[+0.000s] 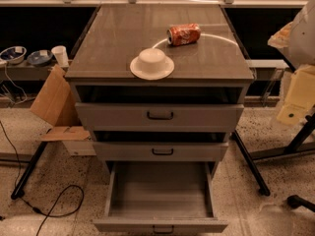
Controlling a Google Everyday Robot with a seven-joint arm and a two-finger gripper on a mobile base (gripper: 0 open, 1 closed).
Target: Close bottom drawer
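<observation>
The grey cabinet (160, 43) stands in the middle of the camera view with three drawers. The bottom drawer (160, 188) is pulled far out toward me; its inside is bare. Its flat front panel (160, 225) with the small black loop handle (163, 229) lies at the lower edge of the view. The middle drawer (160, 151) and the top drawer (160, 116) each stand slightly out, with a dark gap above each. My gripper is in view at the right edge.
A white bowl upside down and a red can on its side (184, 34) lie on the cabinet top. Cardboard (56, 102) and black cables (54, 200) lie left. Black stand legs (251, 163) and my pale yellowish gripper (300, 92) are right.
</observation>
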